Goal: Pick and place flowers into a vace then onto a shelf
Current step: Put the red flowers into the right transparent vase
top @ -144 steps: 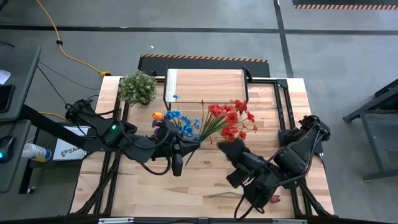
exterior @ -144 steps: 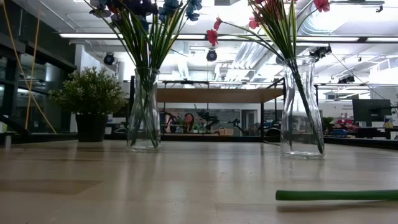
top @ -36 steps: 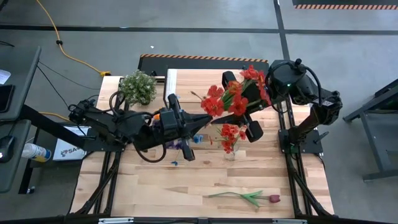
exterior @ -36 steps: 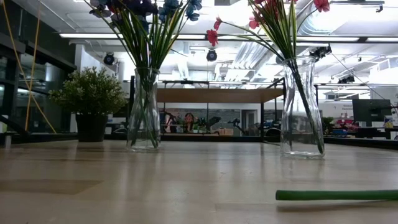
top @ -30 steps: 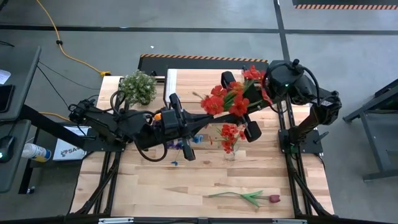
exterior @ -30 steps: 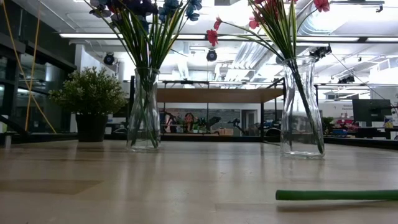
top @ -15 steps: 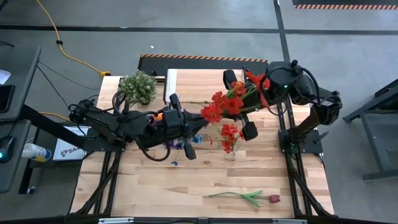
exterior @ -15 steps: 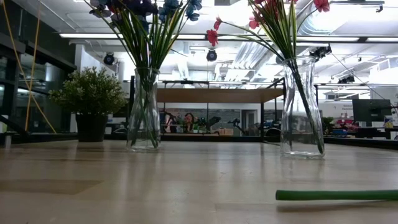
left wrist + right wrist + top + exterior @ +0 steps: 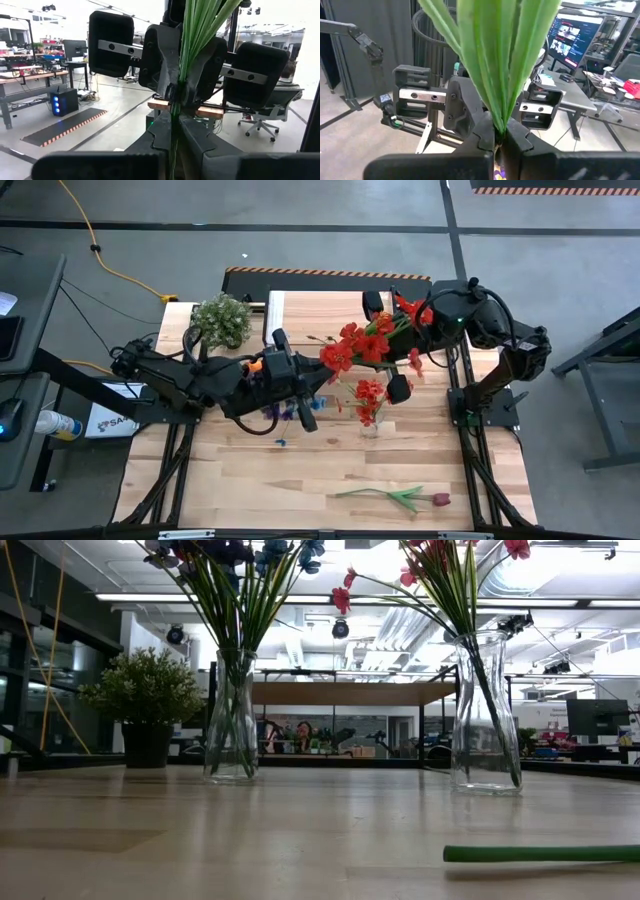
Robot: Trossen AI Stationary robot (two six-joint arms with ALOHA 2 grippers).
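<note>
- Low view, nearest: loose flower point(image 9: 540, 853) lying flat on the table, stem only in sight; not yet in a vase.
- Behind it: left vase point(image 9: 232, 715) with blue and purple blooms and right vase point(image 9: 486, 710) with red blooms, both upright and well apart.
- Above the table: red bunch point(image 9: 350, 348) held in the air between the arms.
- Left gripper point(image 9: 172, 117): clenched on the bunch's green stems.
- Right gripper point(image 9: 500, 132): clenched on the same stems, facing the left one; probably a hand-over or a regrip to align the stems.
- Farthest: shelf point(image 9: 330, 310), plank top bare; no vase on it yet.
</note>
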